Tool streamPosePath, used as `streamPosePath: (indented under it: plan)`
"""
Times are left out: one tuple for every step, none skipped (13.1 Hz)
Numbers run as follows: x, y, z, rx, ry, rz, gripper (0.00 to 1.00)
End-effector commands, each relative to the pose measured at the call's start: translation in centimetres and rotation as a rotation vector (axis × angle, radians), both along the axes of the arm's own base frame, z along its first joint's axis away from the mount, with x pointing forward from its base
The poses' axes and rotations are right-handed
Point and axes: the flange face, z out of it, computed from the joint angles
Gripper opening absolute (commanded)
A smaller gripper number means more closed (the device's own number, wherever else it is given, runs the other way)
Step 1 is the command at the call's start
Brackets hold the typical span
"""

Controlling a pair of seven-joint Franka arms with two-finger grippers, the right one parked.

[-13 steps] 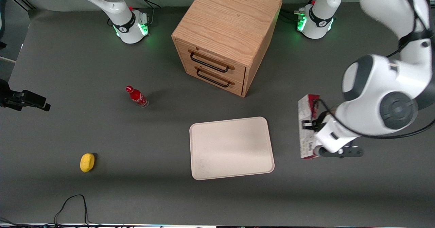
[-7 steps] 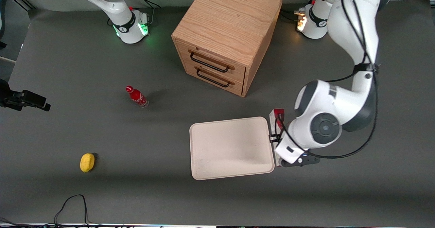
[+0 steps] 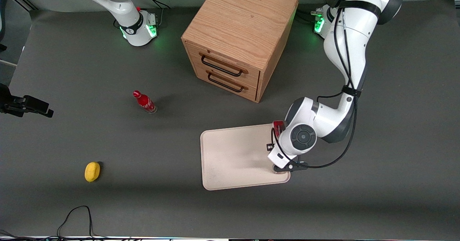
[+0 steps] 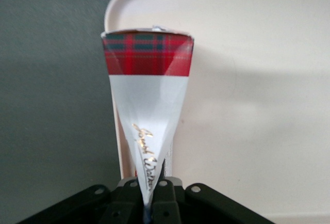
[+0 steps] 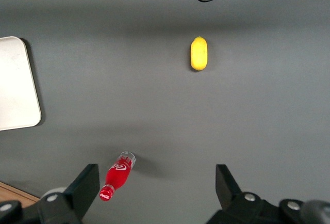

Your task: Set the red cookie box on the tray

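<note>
The red cookie box [image 4: 148, 95] shows a red tartan end and a white panel with gold script. My left gripper [image 4: 153, 181] is shut on it, the dark fingers pinching its narrow sides. In the front view only a red corner of the cookie box [image 3: 277, 125] shows beside the wrist, the remainder hidden under the arm. The box hangs over the edge strip of the cream tray [image 3: 233, 154] that lies toward the working arm's end of the table. The tray's rim [image 4: 116, 131] runs right beneath the box. I cannot tell whether the box touches the tray.
A wooden drawer cabinet [image 3: 239, 36] stands farther from the front camera than the tray. A small red bottle [image 3: 144, 102] and a yellow object [image 3: 92, 171] lie toward the parked arm's end. A black cable [image 3: 75, 216] loops near the table's front edge.
My gripper has carried the cookie box sideways from the bare table at the working arm's end to over the tray's edge, and the wrist sits lower.
</note>
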Motion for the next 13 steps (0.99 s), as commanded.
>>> streamPosePath:
  plan:
    - [-1.0,-0.6,0.5,0.019,-0.011,0.002,0.00]
    - [-0.9,-0.8,0.4,0.014,-0.021,0.009,0.00]
    - [-1.0,-1.0,0.1,0.017,-0.021,0.014,0.00]
    - [-1.0,-0.9,0.0,0.028,-0.028,0.006,0.04]
    - [-0.9,-0.8,0.0,0.046,-0.040,-0.009,0.82]
    - [-0.7,-0.7,0.4,0.055,-0.060,-0.018,1.00]
    - [-0.5,-0.7,0.9,0.047,-0.066,-0.011,1.00]
    - [-0.1,-0.1,2.1,0.046,-0.078,-0.004,1.00]
    - [0.4,0.9,4.0,0.044,-0.093,0.006,1.00]
    - [1.0,2.4,6.9,0.038,-0.118,0.024,1.00]
    - [1.1,4.2,9.8,0.044,-0.146,0.049,1.00]
    - [0.7,6.3,12.6,0.053,-0.168,0.067,1.00]
    - [0.3,8.7,15.0,0.060,-0.184,0.096,1.00]
